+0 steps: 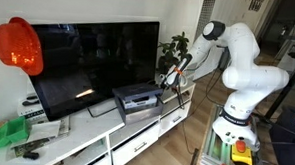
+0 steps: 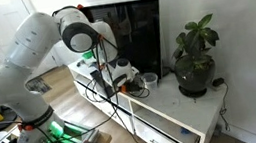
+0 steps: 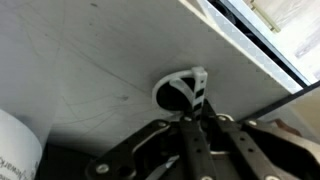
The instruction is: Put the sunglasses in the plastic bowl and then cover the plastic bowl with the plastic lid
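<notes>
The sunglasses have a white frame, dark lenses and a striped arm. In the wrist view my gripper is shut on them and holds them just above the white cabinet top. In both exterior views the gripper hangs low over the cabinet, in front of the TV's edge. The plastic bowl, small and whitish, stands on the cabinet just beside the gripper. A whitish round thing shows at the wrist view's lower left edge. I cannot pick out the plastic lid.
A large black TV stands on the white cabinet. A grey box-shaped device lies next to the gripper. A potted plant stands at the cabinet's end. A red hat and green items are at the other end.
</notes>
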You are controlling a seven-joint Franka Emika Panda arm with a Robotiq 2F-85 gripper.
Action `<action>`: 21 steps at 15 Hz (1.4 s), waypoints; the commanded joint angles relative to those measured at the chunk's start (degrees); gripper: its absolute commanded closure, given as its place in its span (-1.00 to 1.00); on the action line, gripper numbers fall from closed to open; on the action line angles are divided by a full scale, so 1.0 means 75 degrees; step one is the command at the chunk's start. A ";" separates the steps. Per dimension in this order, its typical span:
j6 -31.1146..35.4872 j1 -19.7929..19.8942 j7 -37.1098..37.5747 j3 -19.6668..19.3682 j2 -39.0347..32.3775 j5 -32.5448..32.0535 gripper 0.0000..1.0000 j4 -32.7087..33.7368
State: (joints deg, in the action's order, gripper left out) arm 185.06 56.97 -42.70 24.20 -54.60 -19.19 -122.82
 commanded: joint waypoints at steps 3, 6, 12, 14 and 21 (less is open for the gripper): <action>-0.0832 -0.0155 0.0721 -0.0100 0.1515 0.0039 0.94 -0.0905; -0.1506 -0.0594 0.1053 -0.0538 0.2725 0.0196 0.94 -0.1558; -0.3345 -0.2550 0.1604 -0.2666 0.4933 -0.0093 0.93 -0.2254; -0.3746 -0.2885 0.1067 -0.2953 0.5258 0.0131 0.92 -0.2249; -0.3504 -0.3738 0.0947 -0.3765 0.5315 0.0112 0.94 -0.2114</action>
State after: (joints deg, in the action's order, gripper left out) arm 158.01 35.77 -38.20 3.27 -16.15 -13.89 -138.33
